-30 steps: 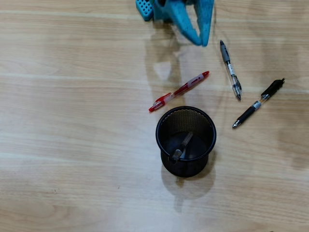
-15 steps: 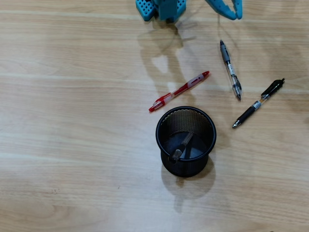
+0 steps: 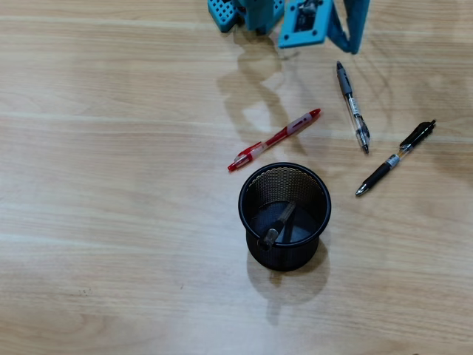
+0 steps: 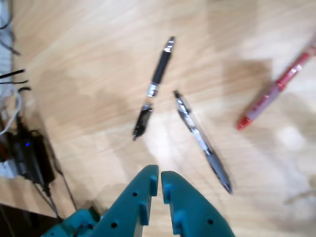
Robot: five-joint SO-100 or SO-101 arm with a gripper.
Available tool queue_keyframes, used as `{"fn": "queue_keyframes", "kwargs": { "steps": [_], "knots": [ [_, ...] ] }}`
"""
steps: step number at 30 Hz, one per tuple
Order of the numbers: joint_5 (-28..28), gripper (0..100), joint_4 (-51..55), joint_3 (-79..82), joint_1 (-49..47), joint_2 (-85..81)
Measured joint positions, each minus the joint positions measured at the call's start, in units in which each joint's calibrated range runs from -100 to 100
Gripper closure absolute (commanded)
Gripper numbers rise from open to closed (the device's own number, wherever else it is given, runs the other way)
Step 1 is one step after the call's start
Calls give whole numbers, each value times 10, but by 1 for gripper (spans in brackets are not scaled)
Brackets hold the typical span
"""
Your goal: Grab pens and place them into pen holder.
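Observation:
A black mesh pen holder point(image 3: 284, 215) stands on the wooden table with one pen point(image 3: 278, 227) inside it. A red pen point(image 3: 274, 139) lies just above the holder in the overhead view. A grey clear pen point(image 3: 352, 106) and a black pen point(image 3: 395, 157) lie to its right. The wrist view shows the black pen point(image 4: 155, 84), the grey pen point(image 4: 200, 140) and the red pen point(image 4: 276, 88). My teal gripper point(image 4: 159, 176) hangs above the table near the grey pen's end, jaws nearly together and empty. In the overhead view the arm point(image 3: 303, 22) sits at the top edge.
Cables and a black power adapter point(image 4: 29, 158) lie past the table edge at the left of the wrist view. The wooden table point(image 3: 111, 185) stretches wide to the left of the holder.

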Motion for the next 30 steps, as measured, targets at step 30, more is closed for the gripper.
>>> {"fn": "queue_keyframes", "kwargs": {
  "steps": [30],
  "knots": [
    [-1, 76, 193, -179, 89, 337]
  ]
}}
